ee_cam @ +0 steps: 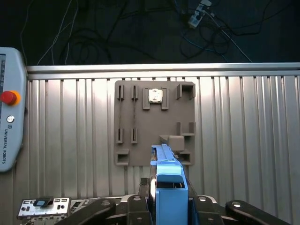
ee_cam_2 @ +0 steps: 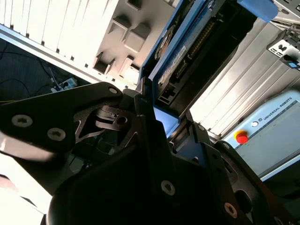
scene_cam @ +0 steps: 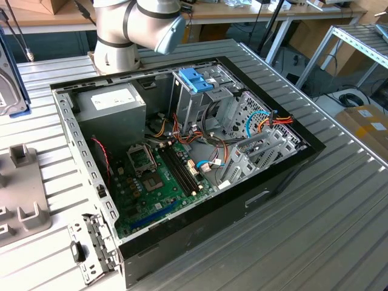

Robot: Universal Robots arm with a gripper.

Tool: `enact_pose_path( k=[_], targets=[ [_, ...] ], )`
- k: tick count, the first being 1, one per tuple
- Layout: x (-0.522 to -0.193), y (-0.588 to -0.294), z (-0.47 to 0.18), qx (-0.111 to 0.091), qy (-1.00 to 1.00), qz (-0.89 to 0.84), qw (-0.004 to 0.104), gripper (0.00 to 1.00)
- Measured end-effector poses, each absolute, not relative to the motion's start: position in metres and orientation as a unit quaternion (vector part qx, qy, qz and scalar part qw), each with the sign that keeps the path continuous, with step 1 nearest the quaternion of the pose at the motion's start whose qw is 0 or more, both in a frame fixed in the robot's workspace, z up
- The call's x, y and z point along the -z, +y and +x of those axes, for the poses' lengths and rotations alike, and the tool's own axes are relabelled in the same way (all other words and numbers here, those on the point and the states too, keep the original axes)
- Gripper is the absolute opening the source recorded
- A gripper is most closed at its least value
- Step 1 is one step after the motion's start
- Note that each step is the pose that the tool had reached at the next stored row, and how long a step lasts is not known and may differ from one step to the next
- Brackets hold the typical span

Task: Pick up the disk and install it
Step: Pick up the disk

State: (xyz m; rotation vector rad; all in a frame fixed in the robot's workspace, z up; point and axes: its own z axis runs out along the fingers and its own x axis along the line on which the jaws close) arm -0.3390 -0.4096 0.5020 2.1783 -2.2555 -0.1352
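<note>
Hand: the hand [ee_cam: 168,198] sits nearest in both wrist views. Its dark fingers [ee_cam: 149,188] are pressed onto the two flat faces of the disk, pinching it.
Disk: the disk [ee_cam: 168,180] is in the hand, standing on edge, so you meet its thin blue-framed rim first.
Long axis: it runs straight out from the hand toward the fixture plate [ee_cam: 150,126]. The second wrist view shows the same line, with the dark connector side of the disk [ee_cam_2: 199,51] stretching away from the fingers.
Far end: it overlaps the plate's near edge, beside a raised block. It only looks that way in the picture: it hangs well above the plate.
Counter: the ribbed metal counter [ee_cam: 243,122] carries the plate and spreads out on every side of it.
Pendant: a grey control pendant [ee_cam: 9,117] lies on the counter, well apart from the plate.
Computer case: in the exterior view the open computer case [scene_cam: 182,163] lies to the exterior view's right of the plate, and its drive cage [scene_cam: 195,91] has a blue handle on top.
Progress: by this evidence the disk is gripped but not yet installed.
</note>
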Motion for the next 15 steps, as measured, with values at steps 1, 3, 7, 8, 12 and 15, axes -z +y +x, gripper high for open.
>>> enact_pose_path(
  k=[1, 3, 7, 8, 12, 15],
  targets=[
    [-0.502, -0.41, -0.338, 0.043, -0.719, 0.694, 0.002, 0.37],
    [-0.502, -0.411, -0.336, 0.044, -0.719, 0.694, 0.002, 0.37],
    [-0.502, -0.413, -0.332, 0.044, -0.719, 0.694, 0.002, 0.37],
    [-0.502, -0.414, -0.332, 0.044, -0.719, 0.694, 0.002, 0.37],
    [-0.502, -0.415, -0.329, 0.044, -0.719, 0.694, 0.002, 0.37],
    [-0.502, -0.416, -0.327, 0.044, -0.719, 0.694, 0.002, 0.37]
  ],
)
